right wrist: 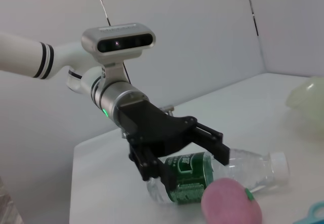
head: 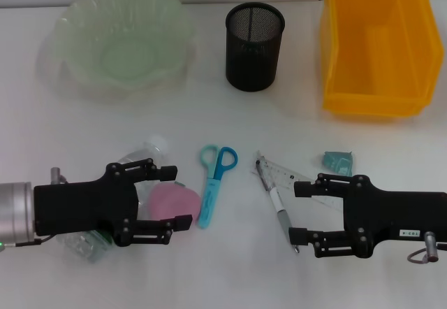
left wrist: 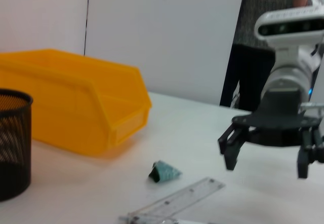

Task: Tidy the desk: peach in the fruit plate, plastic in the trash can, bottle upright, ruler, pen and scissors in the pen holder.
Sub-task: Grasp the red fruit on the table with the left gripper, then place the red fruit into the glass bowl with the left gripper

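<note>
A pink peach (head: 171, 203) lies on the white desk beside a clear bottle (right wrist: 238, 169) with a green label, which lies on its side. My left gripper (head: 180, 196) is open over both; in the right wrist view the left gripper (right wrist: 195, 168) has its fingers on either side of the bottle's label end. Blue scissors (head: 215, 183), a clear ruler (head: 297, 176) and a pen (head: 281, 211) lie in the middle. A teal plastic scrap (head: 338, 161) sits right of the ruler. My right gripper (head: 295, 212) is open beside the pen, holding nothing.
Along the back stand a pale green fruit plate (head: 77, 64), a black mesh pen holder (head: 255, 50) and a yellow bin (head: 374, 103). In the left wrist view the yellow bin (left wrist: 76, 107), plastic scrap (left wrist: 164, 172) and ruler (left wrist: 177, 201) show, with the right gripper (left wrist: 264, 158) beyond.
</note>
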### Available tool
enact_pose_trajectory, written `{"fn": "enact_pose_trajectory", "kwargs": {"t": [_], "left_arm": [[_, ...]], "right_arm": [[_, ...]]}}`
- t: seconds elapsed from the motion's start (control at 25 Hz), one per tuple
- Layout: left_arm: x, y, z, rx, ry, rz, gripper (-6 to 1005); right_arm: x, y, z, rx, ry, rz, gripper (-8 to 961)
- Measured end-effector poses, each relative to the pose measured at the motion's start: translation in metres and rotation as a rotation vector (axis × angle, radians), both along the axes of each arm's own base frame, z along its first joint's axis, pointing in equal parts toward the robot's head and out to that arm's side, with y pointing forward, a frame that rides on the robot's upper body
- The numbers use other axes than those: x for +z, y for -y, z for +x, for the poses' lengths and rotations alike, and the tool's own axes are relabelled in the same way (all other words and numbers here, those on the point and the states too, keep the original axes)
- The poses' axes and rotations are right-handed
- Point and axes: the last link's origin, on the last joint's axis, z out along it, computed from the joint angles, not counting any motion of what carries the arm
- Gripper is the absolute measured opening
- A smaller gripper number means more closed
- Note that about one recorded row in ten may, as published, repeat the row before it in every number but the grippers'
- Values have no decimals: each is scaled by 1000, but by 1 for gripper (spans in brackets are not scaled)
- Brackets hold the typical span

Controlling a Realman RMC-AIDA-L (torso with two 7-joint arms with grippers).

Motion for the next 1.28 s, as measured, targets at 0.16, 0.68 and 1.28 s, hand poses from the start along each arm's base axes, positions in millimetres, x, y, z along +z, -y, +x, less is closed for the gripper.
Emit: {"fn": "enact_pose_trajectory", "kwargs": {"t": [0.16,0.68,1.28], "left_arm": [[-6,-8,1,-11,-46,17,844],[-23,-20,-4,-18,-184,25,832],[-28,-19,3,-98,-237,-15,574]], "right_arm": [[1,1,1,-7,-3,4,801],[2,2,3,-11,-5,7,801],[1,1,2,-9,-6,6,800]]}}
